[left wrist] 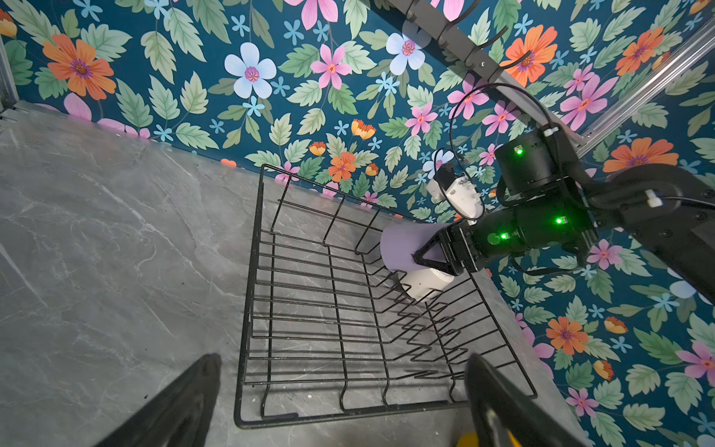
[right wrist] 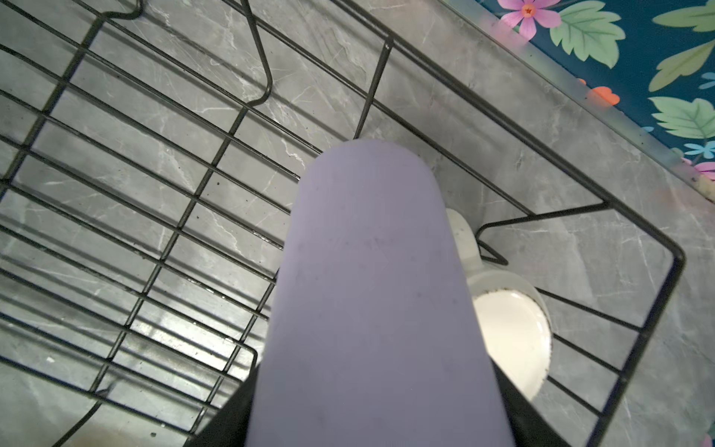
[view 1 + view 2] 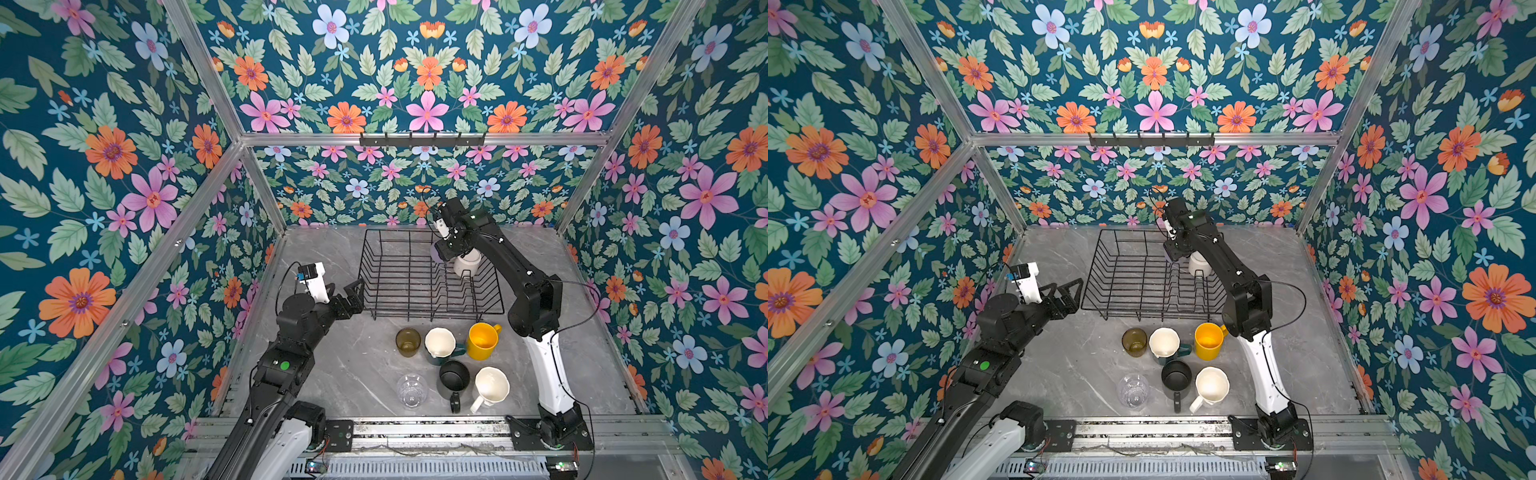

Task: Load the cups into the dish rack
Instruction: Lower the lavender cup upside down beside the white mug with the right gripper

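The bench [image 3: 353, 374] carries the rack [image 3: 362, 266] toward its back edge, with one upturned mug [image 2: 510, 340] in the rack's back right corner. Your right gripper [image 1: 437, 251] clamps the tumbler [image 1: 402, 247] slightly tilted above that corner. Your left gripper [image 3: 351, 299] hovers, fingers spread, at the rack's near left corner. Six cups [image 3: 454, 376] stand by the front edge. Released tilted, the tumbler could knock the mug, or snag a prong and roll. Both wrist views show tumbler and mug just beside each other; in both top views the gripper hides most of the tumbler.
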{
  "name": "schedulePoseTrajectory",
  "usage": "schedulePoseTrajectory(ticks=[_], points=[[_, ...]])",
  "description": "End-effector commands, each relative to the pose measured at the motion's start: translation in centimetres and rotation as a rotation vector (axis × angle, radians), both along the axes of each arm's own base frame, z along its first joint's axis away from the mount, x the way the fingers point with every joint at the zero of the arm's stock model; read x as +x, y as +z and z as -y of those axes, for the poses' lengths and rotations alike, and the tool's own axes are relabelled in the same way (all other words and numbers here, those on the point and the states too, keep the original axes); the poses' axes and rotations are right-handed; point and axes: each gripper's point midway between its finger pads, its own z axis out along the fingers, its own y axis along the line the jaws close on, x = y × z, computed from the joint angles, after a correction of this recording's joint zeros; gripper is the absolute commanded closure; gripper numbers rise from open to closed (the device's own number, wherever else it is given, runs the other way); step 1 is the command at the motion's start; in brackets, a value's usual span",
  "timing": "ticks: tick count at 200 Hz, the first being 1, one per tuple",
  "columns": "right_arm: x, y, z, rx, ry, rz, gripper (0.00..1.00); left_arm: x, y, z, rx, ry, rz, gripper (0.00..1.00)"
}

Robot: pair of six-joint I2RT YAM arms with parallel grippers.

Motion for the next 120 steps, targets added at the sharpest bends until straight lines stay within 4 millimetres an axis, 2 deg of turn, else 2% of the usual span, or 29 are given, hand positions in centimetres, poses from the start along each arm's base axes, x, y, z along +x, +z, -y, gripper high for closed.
schedulePoseTrajectory(ticks=[1,30,62,84,120], points=[[-0.7,-0.9,0.0,-0.024,0.018,-0.045,1.00,0.1,0.0,-0.2,0.008,0.011,0.004,0.00],[-0.5,-1.5,-0.3,-0.030,0.024,-0.052,0.98,0.1,-0.2,-0.2,0.009,0.010,0.000,0.00],[-0.4,-2.0,-0.4,-0.038,0.026,-0.061,0.70,0.1,-0.3,-0.2,0.009,0.009,-0.004,0.00],[-0.3,-2.3,-0.5,-0.035,0.030,-0.063,0.54,0.1,-0.4,-0.2,0.009,0.009,-0.005,0.00],[-0.3,-2.7,-0.9,-0.025,0.041,-0.076,0.37,0.2,-0.4,-0.1,0.008,0.009,-0.007,0.00]])
